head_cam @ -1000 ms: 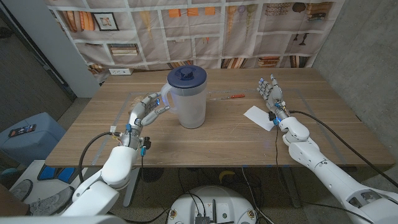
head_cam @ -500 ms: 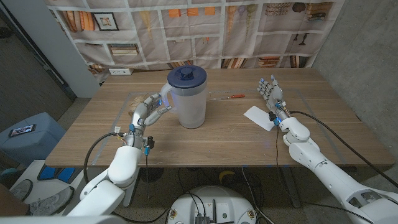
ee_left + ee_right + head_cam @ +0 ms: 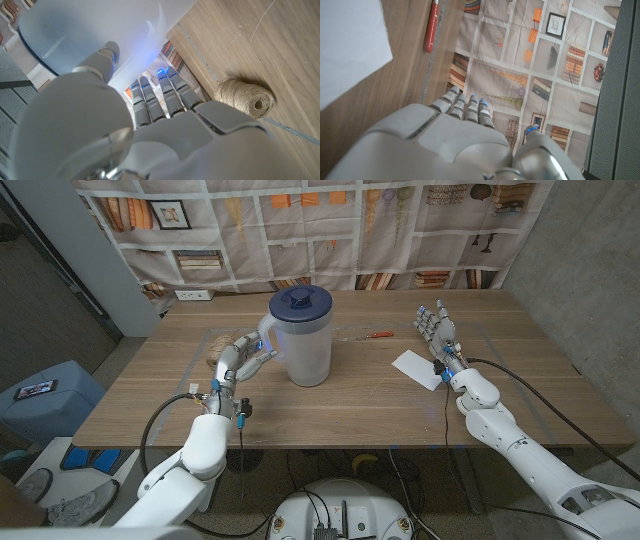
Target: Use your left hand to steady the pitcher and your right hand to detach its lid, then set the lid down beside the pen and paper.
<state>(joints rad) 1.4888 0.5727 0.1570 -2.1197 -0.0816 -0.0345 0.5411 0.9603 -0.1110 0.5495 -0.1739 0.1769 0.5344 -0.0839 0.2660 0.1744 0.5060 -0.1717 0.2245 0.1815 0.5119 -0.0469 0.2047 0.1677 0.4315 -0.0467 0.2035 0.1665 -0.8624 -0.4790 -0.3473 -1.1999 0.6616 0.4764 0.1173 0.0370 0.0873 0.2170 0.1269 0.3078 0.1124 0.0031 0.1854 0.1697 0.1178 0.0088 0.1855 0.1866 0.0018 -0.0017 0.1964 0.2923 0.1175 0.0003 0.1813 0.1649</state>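
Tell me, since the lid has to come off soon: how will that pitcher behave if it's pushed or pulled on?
The pitcher stands tall on a fairly narrow base, so a sideways tug at its blue lid could probably tip it. Its frosted plastic wall looks empty, so likely light and apt to slide on the smooth table. The left hand sits by the handle, well placed to brace it.

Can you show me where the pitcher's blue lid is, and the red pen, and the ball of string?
lid (image 3: 303, 301), head view, on its blue top.
pen (image 3: 430, 27), right wrist view, on its red barrel.
ball of string (image 3: 243, 94), left wrist view, on its wound side.
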